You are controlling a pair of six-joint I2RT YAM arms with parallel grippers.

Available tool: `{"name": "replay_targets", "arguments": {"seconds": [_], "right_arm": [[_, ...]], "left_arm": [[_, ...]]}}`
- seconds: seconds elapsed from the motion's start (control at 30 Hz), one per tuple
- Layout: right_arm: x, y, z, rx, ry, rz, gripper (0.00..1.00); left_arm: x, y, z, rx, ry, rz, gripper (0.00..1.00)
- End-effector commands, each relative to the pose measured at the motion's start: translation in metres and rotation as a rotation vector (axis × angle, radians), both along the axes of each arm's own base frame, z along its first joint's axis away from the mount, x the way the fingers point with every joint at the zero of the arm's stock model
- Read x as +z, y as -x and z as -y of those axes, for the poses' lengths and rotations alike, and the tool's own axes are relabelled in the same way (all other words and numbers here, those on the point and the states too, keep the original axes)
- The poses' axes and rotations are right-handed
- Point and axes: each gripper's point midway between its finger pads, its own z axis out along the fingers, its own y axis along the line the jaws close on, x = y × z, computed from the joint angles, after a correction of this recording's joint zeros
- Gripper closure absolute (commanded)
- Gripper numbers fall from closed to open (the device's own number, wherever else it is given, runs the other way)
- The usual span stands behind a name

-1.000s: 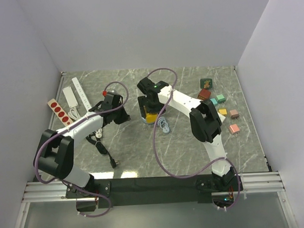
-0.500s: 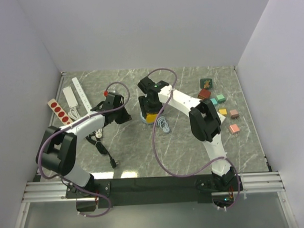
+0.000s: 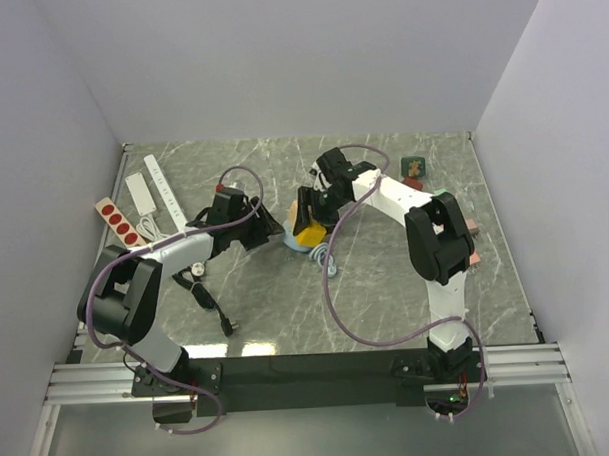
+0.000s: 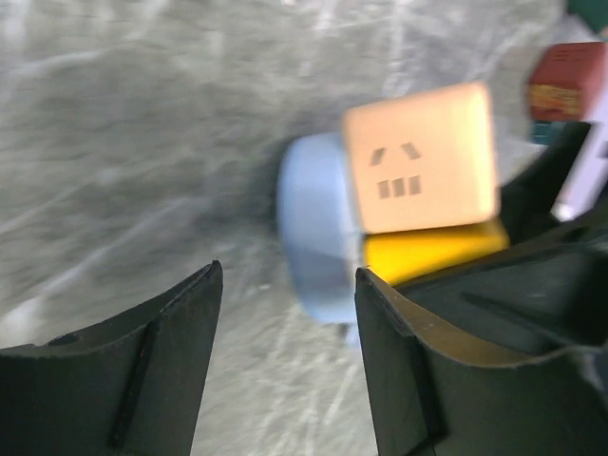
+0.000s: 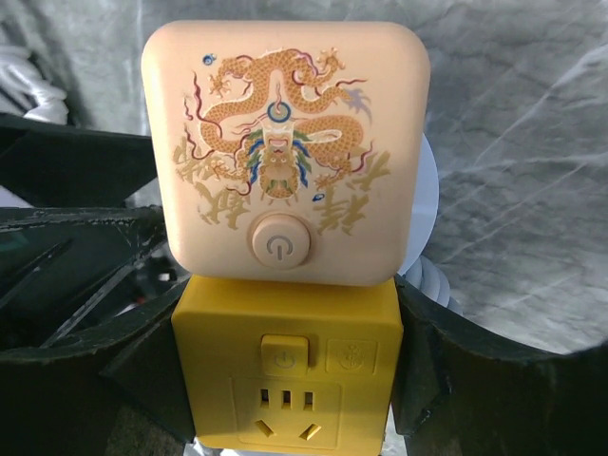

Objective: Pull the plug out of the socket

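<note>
A yellow socket cube [image 5: 290,370] carries a peach cube [image 5: 285,152] with a dragon print. My right gripper [image 5: 290,323] is shut on the yellow cube's two sides. A pale blue round plug [image 4: 318,237] sits against the far side of the cubes, and its edge [image 5: 427,199] shows behind them in the right wrist view. My left gripper [image 4: 288,275] is open, with its fingertips just short of the plug and nothing between them. In the top view the left gripper [image 3: 268,229] is immediately left of the plug [image 3: 290,241] and the right gripper [image 3: 311,218].
A coiled white cable [image 3: 328,252] lies just right of the cubes. A red-dotted power strip [image 3: 119,222] and white strips [image 3: 143,194] lie at the far left. A black cord with a plug [image 3: 212,301] is near my left arm. Small coloured blocks [image 3: 412,167] sit at the right.
My right gripper has tilted the cubes. My left gripper has moved to the right and gone from shut to open.
</note>
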Motion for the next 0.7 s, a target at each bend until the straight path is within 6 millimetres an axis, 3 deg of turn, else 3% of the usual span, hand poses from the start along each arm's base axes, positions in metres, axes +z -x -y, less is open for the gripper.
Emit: {"name": "replay_targets", "arguments": {"seconds": [0.0,0.27,0.37,0.67], "right_arm": [[0.055,-0.002,-0.021,0.041,-0.190,0.093,1.00],[0.054,0.000,-0.023,0.026,-0.241,0.093,1.00],[0.057,0.002,-0.028,0.026,-0.278,0.095,1.00],[0.062,0.000,-0.034,0.028,-0.326,0.078,1.00]], "left_arm": [[0.022,-0.011,0.022,-0.030,0.133,0.041,0.36],[0.002,-0.010,0.037,-0.021,0.202,-0.054,0.39],[-0.007,-0.009,0.040,-0.021,0.207,-0.078,0.51],[-0.016,-0.008,0.039,-0.023,0.180,-0.101,0.99]]}}
